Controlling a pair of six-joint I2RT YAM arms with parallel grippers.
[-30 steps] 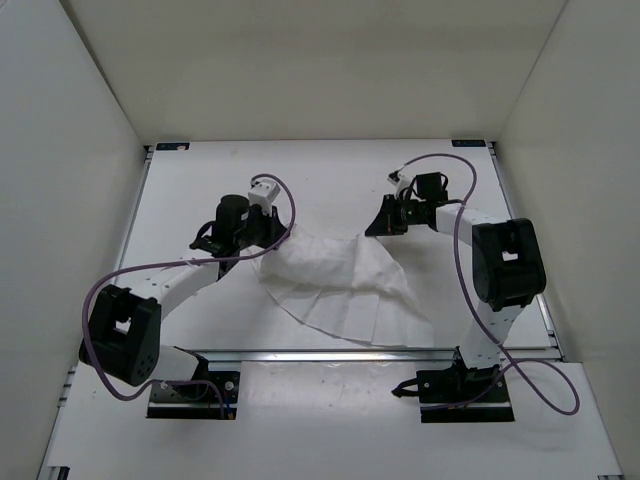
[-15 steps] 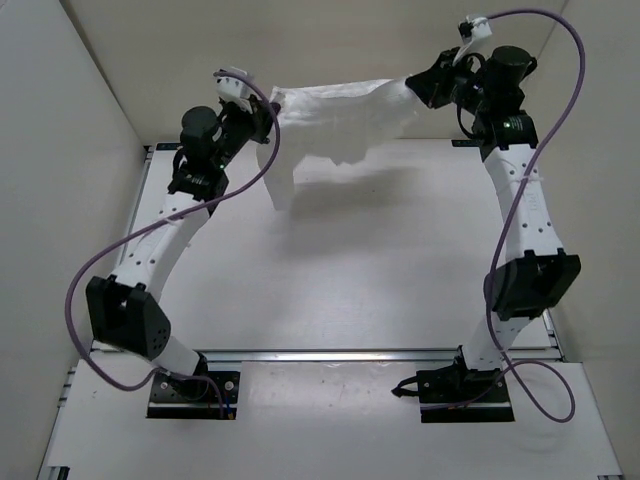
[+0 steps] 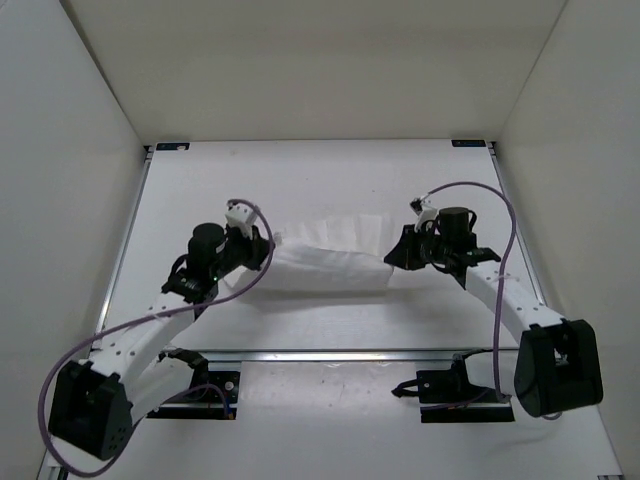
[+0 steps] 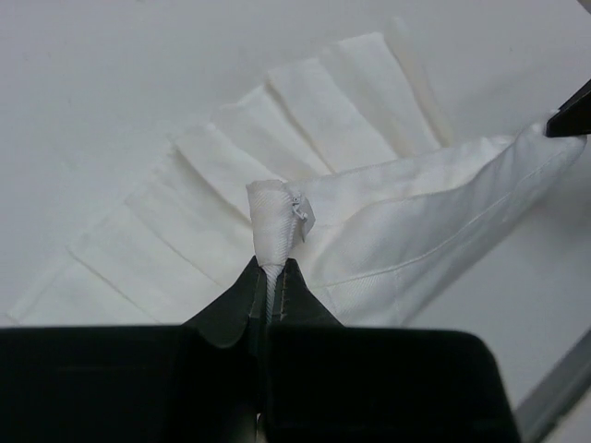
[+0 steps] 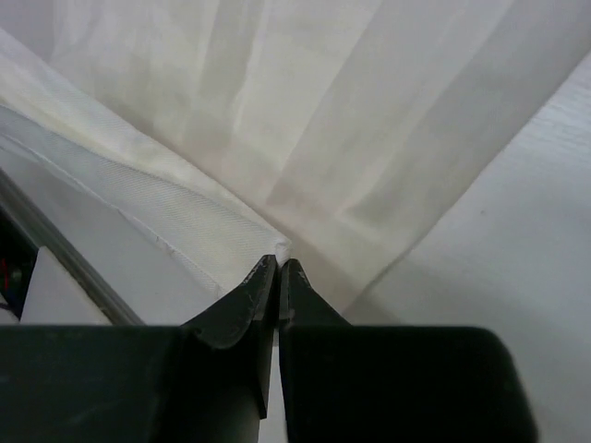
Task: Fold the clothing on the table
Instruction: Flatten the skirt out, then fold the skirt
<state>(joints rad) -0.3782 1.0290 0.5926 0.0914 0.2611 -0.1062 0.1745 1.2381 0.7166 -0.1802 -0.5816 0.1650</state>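
The white clothing (image 3: 330,255) is stretched in a band across the middle of the table (image 3: 330,180), its pleated part fanning toward the far side. My left gripper (image 3: 268,250) is shut on its left end; a bunched corner of the clothing (image 4: 273,221) sticks up out of the shut left gripper (image 4: 271,277). At the other end my right gripper (image 3: 393,258) is shut on the clothing's right corner, where the cloth (image 5: 305,157) spreads away from the closed right gripper (image 5: 278,266) in soft pleats. Both grippers are lifted clear of the table.
A metal rail (image 3: 330,353) runs along the table's near edge, just in front of the cloth. White walls (image 3: 60,150) enclose the left, right and back. Purple cables (image 3: 500,215) loop off both arms. Both arm bases are bolted below the rail.
Half a second ago both arms held the clothing high at the far side. They have since swung it down and toward me, bringing it over the table's middle.
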